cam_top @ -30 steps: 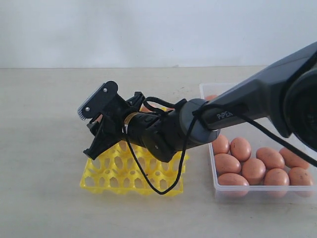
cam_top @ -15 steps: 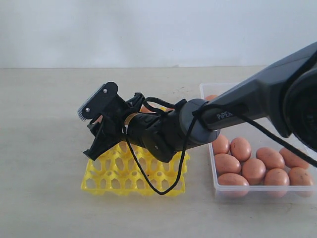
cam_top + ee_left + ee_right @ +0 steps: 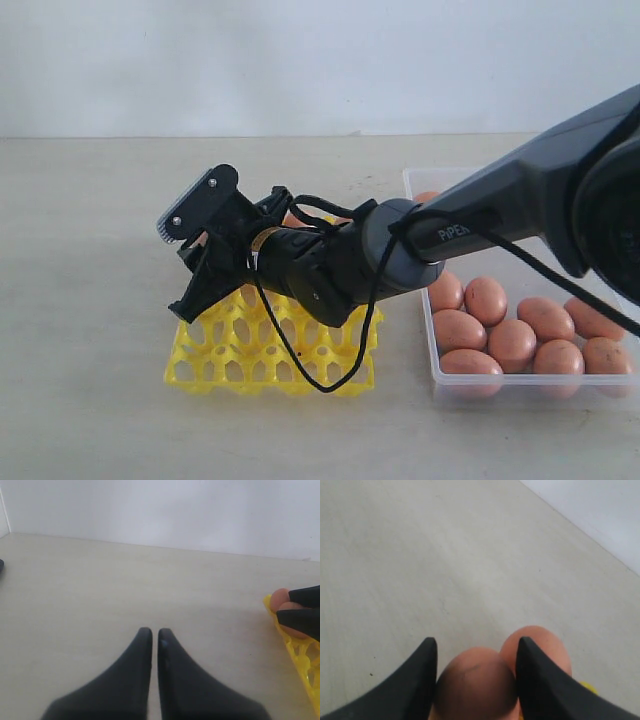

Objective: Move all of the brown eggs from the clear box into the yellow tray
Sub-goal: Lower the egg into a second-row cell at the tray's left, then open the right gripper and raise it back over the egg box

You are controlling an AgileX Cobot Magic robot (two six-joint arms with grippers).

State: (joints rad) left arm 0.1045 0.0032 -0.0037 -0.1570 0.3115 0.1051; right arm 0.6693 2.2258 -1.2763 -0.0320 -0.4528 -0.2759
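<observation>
My right gripper (image 3: pixel 176 271) reaches across to the left end of the yellow tray (image 3: pixel 235 358) and is shut on a brown egg (image 3: pixel 475 680), which fills the gap between both fingers (image 3: pixel 420 675). A second brown egg (image 3: pixel 540 642) sits right beside it, and a sliver of the yellow tray (image 3: pixel 585 686) shows below that. From the left wrist view I see the same two eggs (image 3: pixel 281 598) at the tray's (image 3: pixel 300 655) end. Several more brown eggs (image 3: pixel 512 340) lie in the clear box (image 3: pixel 414 186) on the right. My left gripper (image 3: pixel 152 632) hangs shut and empty over bare table.
The right arm's dark forearm (image 3: pixel 500 200) and its looping black cable (image 3: pixel 320 385) hang over the tray and the box's left wall. A pale wall (image 3: pixel 300 60) closes off the table's far edge.
The yellow tray has shifted very slightly at its front left corner. The right gripper keeps its place over the tray's left end with the egg in it.
</observation>
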